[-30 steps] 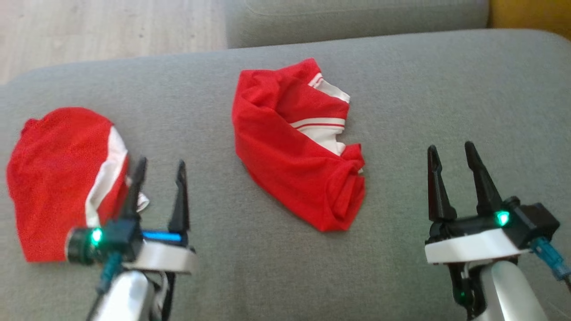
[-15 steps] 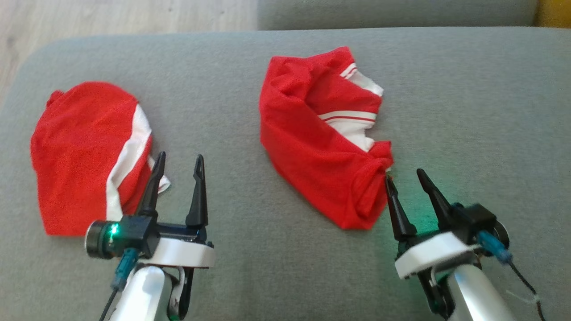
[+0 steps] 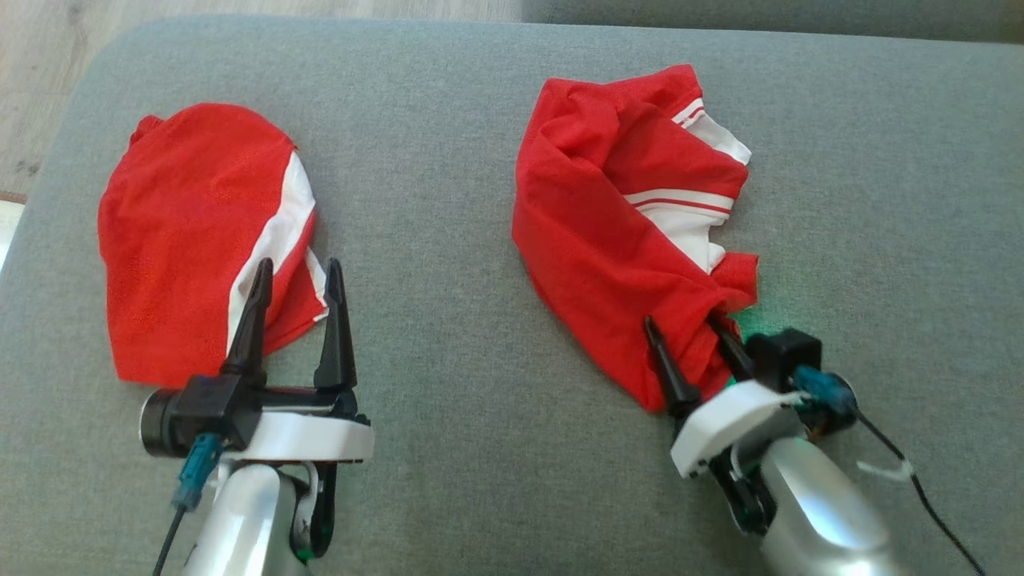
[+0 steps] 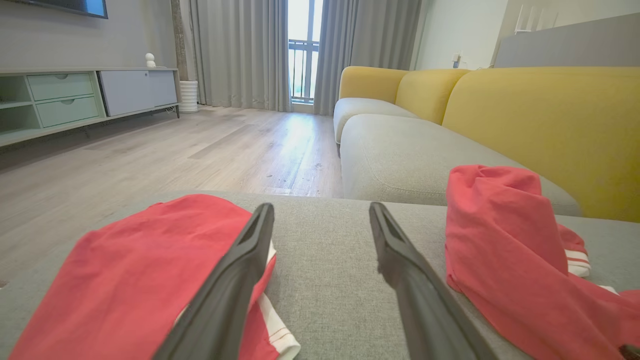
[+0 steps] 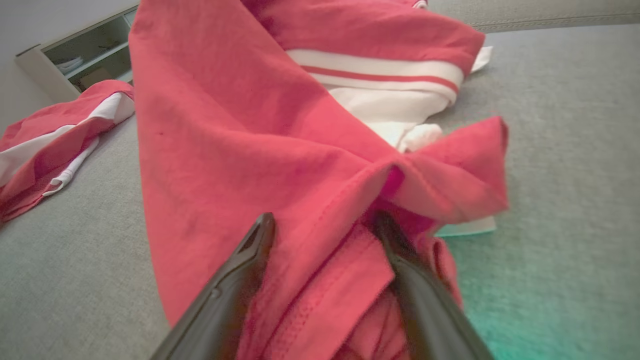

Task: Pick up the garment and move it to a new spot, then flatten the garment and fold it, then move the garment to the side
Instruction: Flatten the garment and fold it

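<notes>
Head view first: I see the garment (image 3: pixel 608 240), red with white striped trim, lying crumpled on the middle of the grey cushion (image 3: pixel 448 200). My right gripper (image 3: pixel 682 324) sits at the garment's near corner, toward the cushion's near right. Its fingers (image 3: pixel 668 372) stand wide apart with a bunch of red cloth between them, not pinched. My left gripper (image 3: pixel 298 266) is over the cushion's near left, equally spread and holding nothing. One of its prongs crosses the edge of a second red garment (image 3: pixel 192 232), which lies spread at the cushion's left end.

From the left wrist, bare cushion shows between the spread prongs. One lies over the second garment's white hem, but I cannot tell whether it touches.

From the right wrist, the two prongs straddle a folded hem of the garment. One tip is tucked under a red flap, and the cloth between them is slack.
</notes>
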Motion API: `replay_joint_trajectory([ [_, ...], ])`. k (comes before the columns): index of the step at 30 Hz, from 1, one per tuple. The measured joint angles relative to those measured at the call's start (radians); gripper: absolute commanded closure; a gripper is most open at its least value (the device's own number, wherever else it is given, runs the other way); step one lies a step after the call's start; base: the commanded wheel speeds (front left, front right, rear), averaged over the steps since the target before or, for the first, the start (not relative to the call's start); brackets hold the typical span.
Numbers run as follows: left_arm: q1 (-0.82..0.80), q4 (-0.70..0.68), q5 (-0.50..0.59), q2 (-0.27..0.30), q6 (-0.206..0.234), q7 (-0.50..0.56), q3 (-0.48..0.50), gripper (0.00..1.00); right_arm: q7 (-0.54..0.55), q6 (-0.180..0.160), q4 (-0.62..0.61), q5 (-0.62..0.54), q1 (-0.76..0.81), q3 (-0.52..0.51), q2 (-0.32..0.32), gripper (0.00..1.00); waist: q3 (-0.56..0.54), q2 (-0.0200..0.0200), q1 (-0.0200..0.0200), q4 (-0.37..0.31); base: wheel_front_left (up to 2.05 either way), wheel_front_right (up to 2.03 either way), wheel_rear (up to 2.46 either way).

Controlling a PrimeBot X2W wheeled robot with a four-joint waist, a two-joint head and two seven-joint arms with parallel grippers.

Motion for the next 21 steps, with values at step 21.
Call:
replay_joint_trajectory([
  [21, 0.005, 0.003, 0.026, -0.016, -0.024, 0.000, 0.037, 0.00, -0.037, 0.000, -0.227, -0.330, -0.051, -0.470, -0.017, 1.00, -0.054, 0.0000, -0.0001, -0.099, 0.00, 0.00, 0.00],
])
